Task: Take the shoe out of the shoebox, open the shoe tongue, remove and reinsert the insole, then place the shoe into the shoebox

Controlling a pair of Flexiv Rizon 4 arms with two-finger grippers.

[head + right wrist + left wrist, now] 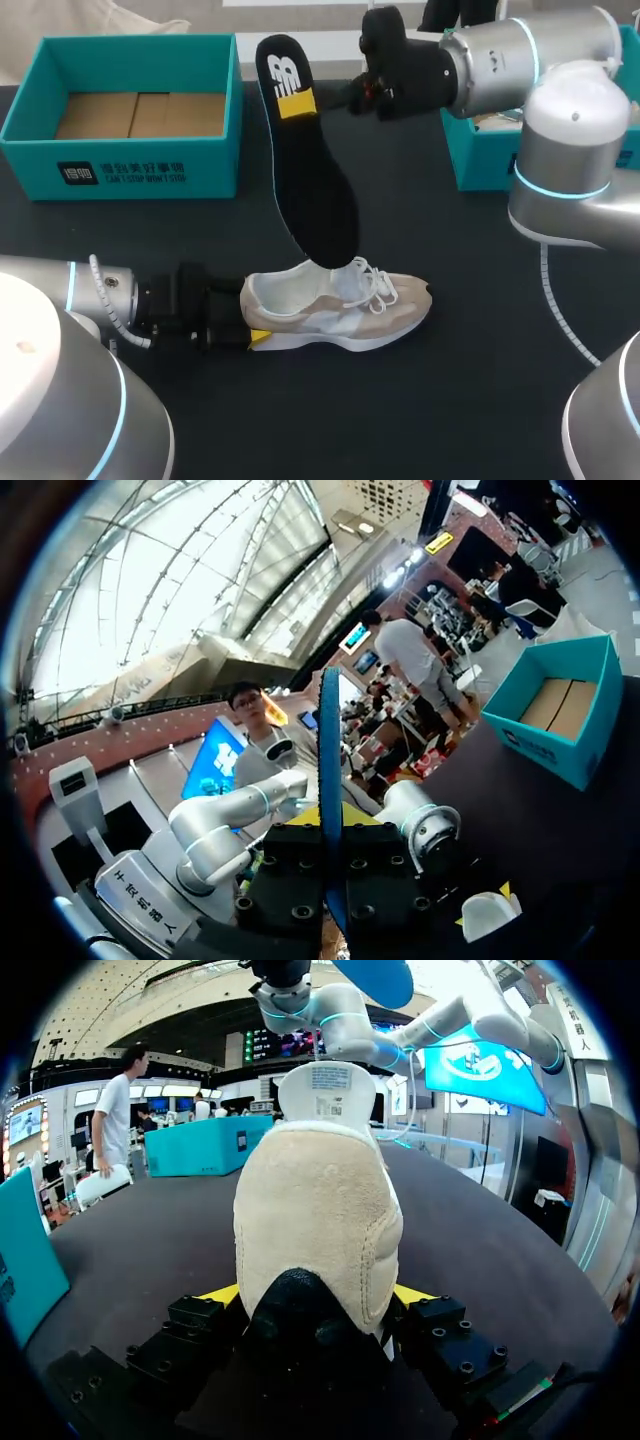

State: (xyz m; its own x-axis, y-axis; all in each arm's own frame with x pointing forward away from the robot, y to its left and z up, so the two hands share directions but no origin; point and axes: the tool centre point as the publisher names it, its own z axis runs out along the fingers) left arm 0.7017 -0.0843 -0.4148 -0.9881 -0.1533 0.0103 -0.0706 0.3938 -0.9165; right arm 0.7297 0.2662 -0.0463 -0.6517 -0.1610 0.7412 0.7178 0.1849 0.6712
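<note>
Table (450,400): black top, carries everything below.
Shoebox (140,165): teal, open, no lid on it; stands at the rear left of the table, well apart from the shoe. Brown cardboard (140,115) lines its floor. Nothing else shows inside.
Second teal box (480,150): rear right, mostly hidden behind the right arm.
Shoe (340,310): beige and white sneaker, upright on its sole near the middle front of the table, toe to the right, heel to the left. White laces (375,280) lie loose over the front. Tongue (328,1095) stands up, seen in the left wrist view.
Insole (315,190): out of the shoe, held in the air, steeply tilted, heel end up. Black top face, blue underside. Its lower end sits over the shoe's opening in the head view; contact cannot be told.
Left gripper (318,1300): low on the table, fingers clamped on the shoe's heel from both sides.
Right gripper (300,105): raised over the table, fingers pinching the insole near its heel end, one on each face.
</note>
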